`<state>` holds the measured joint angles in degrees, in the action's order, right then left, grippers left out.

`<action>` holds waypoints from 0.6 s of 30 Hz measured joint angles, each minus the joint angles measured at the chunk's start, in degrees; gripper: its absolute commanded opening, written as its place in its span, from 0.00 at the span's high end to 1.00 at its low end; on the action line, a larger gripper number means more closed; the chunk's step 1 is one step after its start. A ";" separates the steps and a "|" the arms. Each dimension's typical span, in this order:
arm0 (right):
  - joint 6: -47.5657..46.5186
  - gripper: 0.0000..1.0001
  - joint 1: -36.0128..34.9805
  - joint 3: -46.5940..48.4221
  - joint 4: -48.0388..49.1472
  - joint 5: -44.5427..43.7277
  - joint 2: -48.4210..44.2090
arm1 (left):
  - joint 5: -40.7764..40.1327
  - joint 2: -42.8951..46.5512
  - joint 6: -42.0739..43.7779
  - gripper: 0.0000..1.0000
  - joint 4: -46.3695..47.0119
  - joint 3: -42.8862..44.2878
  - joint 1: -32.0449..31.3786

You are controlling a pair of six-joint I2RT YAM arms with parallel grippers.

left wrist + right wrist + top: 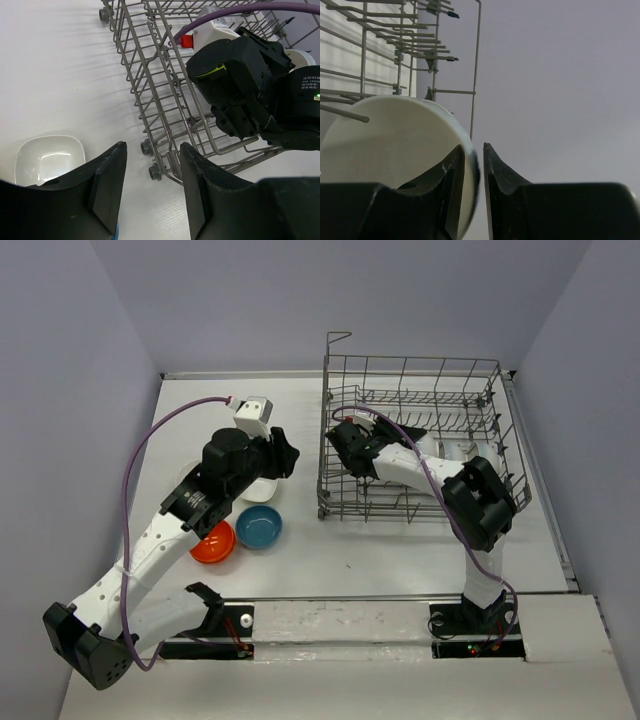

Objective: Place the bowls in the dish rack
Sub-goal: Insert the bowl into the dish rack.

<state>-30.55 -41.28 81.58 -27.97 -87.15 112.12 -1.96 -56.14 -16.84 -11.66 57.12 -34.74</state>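
Over in the rack with the right gripper: fingers barely parted, one on each side of the rim of a white bowl. Clamped or loose, cannot tell from here. Bowl standing on edge among the tines near the middle of the rack. Rack itself on the far right part of the worktop, right arm bent over its near wall.

Now the left gripper: fingers well apart, nothing between them, touching nothing. Hanging above the worktop just off the rack's left side, small wheels right below. Square bowl under it and to one side, upright, near the rack but apart from it. Blue bowl and orange bowl side by side closer to the near edge, under the left arm.

In the way: the rack's left wall, with the right gripper's black body close inside it. Purple cable looping wide off the left arm. Open worktop in the strip between the bowls and the rack, and along the near edge in front of the rack. Walls close on both sides.
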 measured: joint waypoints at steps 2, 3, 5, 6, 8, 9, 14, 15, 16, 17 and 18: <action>0.61 0.70 0.07 -0.13 0.26 0.85 0.00 | 0.00 -0.02 0.00 0.44 -0.02 -0.22 0.00; 0.83 0.70 0.07 -0.39 0.55 1.14 0.00 | 0.00 -0.04 0.00 0.44 -0.02 -0.26 0.00; 1.25 0.68 0.13 -0.94 0.70 1.62 0.02 | 0.00 -0.04 0.00 0.44 -0.02 -0.28 0.04; 1.46 0.67 0.20 -1.42 0.04 1.81 0.35 | 0.00 -0.04 -0.02 0.44 -0.02 -0.28 0.11; 1.88 0.66 0.22 -1.66 -0.70 2.45 0.37 | 0.00 -0.04 0.00 0.44 0.00 -0.28 0.11; 1.92 0.66 0.20 -1.66 -0.76 2.56 0.37 | 0.00 -0.04 0.00 0.44 0.00 -0.28 0.11; 2.86 0.62 0.11 -2.10 -0.79 2.78 0.24 | -0.02 -0.07 0.00 0.44 0.00 -0.28 0.11; 2.99 0.61 0.11 -2.23 -0.76 2.84 0.17 | 0.00 -0.09 0.00 0.44 0.00 -0.28 0.11; 3.28 0.60 0.11 -2.51 -0.70 2.86 0.07 | 0.00 -0.13 -0.02 0.44 0.02 -0.28 0.11; 3.58 0.60 0.07 -2.93 -0.74 2.95 -0.13 | -0.02 -0.24 0.00 0.44 0.07 -0.28 0.11; 3.82 0.60 0.04 -3.13 -0.74 3.04 -0.24 | -0.02 -0.37 0.00 0.44 0.07 -0.28 0.11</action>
<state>-26.72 -41.23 78.46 -28.71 -84.12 111.87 -1.98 -56.51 -16.84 -11.60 56.84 -34.63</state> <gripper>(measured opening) 0.396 0.561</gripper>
